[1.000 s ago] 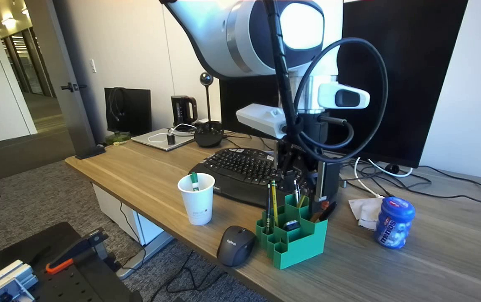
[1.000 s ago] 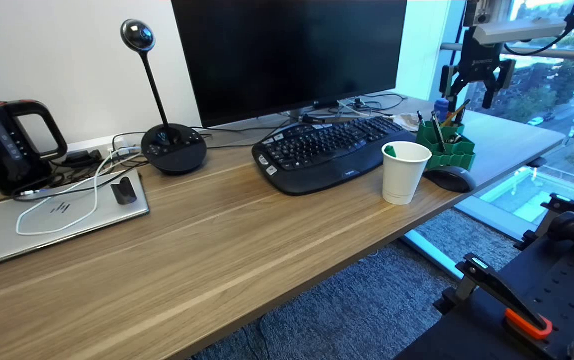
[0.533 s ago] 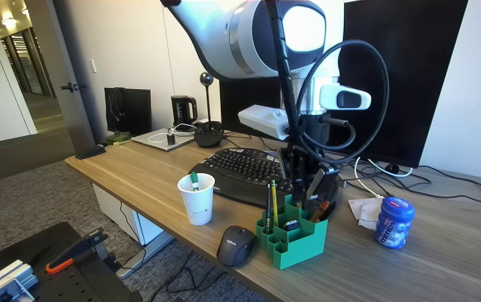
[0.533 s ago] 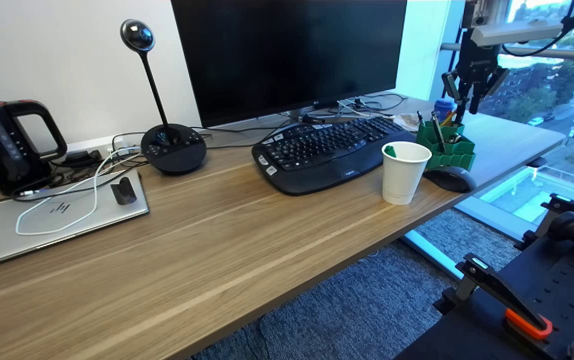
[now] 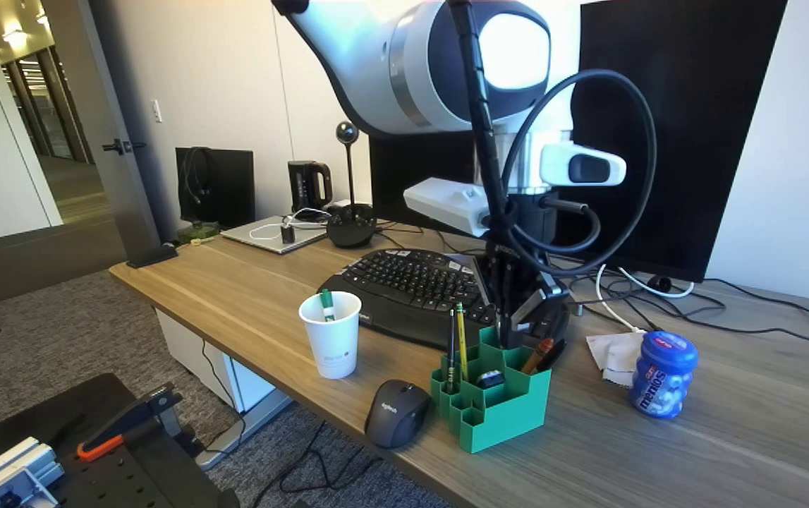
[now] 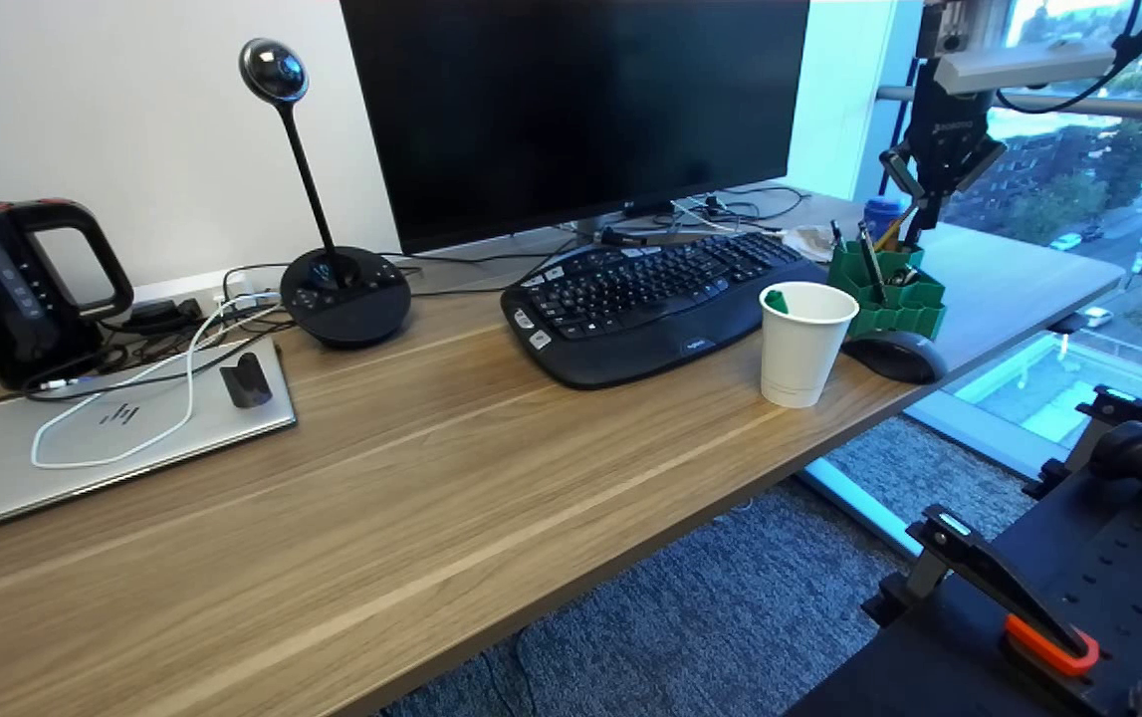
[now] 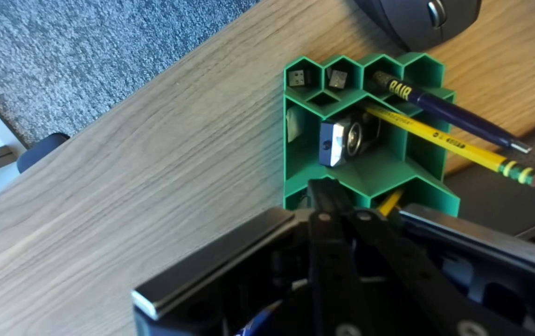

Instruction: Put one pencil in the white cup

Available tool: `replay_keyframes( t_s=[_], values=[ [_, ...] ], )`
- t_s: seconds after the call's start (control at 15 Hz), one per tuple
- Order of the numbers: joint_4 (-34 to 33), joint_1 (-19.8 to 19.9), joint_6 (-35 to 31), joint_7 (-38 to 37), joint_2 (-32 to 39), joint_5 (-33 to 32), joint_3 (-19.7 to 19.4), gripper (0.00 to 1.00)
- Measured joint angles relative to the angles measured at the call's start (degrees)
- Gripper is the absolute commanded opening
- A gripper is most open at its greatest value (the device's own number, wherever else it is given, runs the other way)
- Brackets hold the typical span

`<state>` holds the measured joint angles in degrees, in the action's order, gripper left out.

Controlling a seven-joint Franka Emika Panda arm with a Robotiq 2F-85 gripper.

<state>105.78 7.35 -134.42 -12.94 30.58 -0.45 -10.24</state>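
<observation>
The white cup (image 5: 333,346) stands upright near the desk's front edge, a green marker (image 5: 327,303) inside; the white cup (image 6: 801,344) shows in both exterior views. Right of it in an exterior view is the green holder (image 5: 506,416). One long yellow pencil (image 7: 454,142) leans out of its middle compartment beside a dark pen (image 7: 458,114). Another yellow pencil (image 7: 391,201) pokes up from a rear compartment. My gripper (image 7: 325,186) is shut over the rear of the holder, fingertips together and nothing visible between them. The rear pencil passes beside the fingers.
A black mouse (image 5: 397,413) sits between cup and holder, near the desk edge. Behind them lies the keyboard (image 6: 665,299), with the monitor (image 6: 580,110) at the back. A blue can (image 5: 665,374) stands right of the holder beside a white tissue (image 5: 614,356).
My gripper's jaws have gone from open to shut above the rear of the holder, with a slight shift of the arm. The rear yellow pencil's lean has changed a little. Cup and holder have stayed put.
</observation>
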Motion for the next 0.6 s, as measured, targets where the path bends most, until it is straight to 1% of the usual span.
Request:
replay_keyframes(
  t_s=[0.33, 0.4, 0.47, 0.53, 0.6],
  values=[
    [-0.3, 0.0, 0.0, 0.0, 0.0, 0.0, 0.0, 0.00],
    [-0.3, 0.0, 0.0, 0.0, 0.0, 0.0, 0.0, 0.12],
    [-0.3, 0.0, 0.0, 0.0, 0.0, 0.0, 0.0, 0.29],
    [-0.3, 0.0, 0.0, 0.0, 0.0, 0.0, 0.0, 0.34],
    [-0.4, 0.0, 0.0, 0.0, 0.0, 0.0, 0.0, 0.42]
  ],
)
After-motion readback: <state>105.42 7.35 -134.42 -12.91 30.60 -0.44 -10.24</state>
